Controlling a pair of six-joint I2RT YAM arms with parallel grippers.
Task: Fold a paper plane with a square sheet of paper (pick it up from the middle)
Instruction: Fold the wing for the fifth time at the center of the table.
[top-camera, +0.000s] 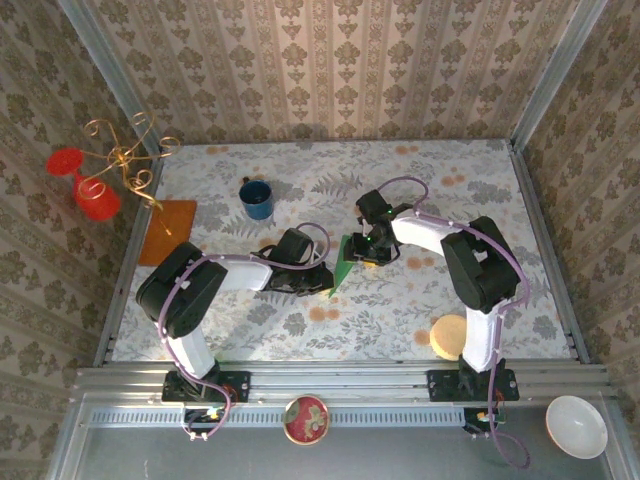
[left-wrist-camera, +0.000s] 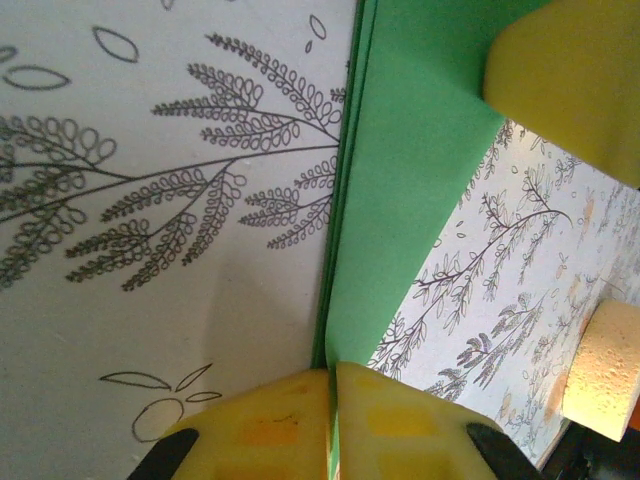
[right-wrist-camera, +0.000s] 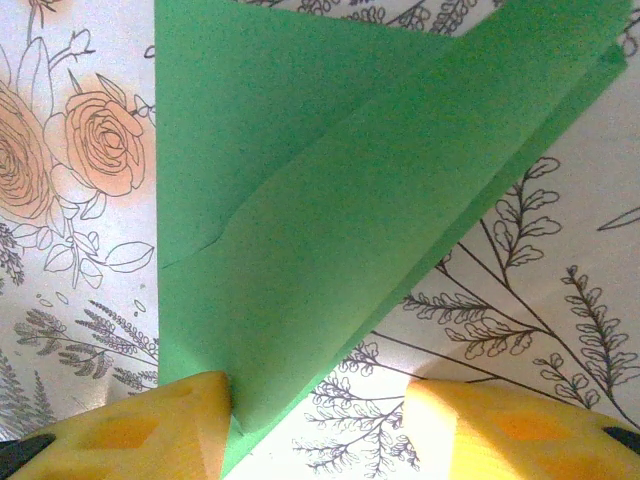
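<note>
The green sheet of paper stands folded into a narrow, layered triangle on the flowered table between my two grippers. My left gripper is shut on it: in the left wrist view the two yellow pads meet on the folded edge of the paper, which runs up and away from them. My right gripper is open at the paper's other end. Its left finger touches the layered flaps, and its right finger stands apart over bare tablecloth.
A blue mug stands behind the left arm, and an orange-brown sheet lies at the left wall. A tan round disc sits by the right arm's base. A gold stand with red glasses is far left. Two bowls rest on the near ledge.
</note>
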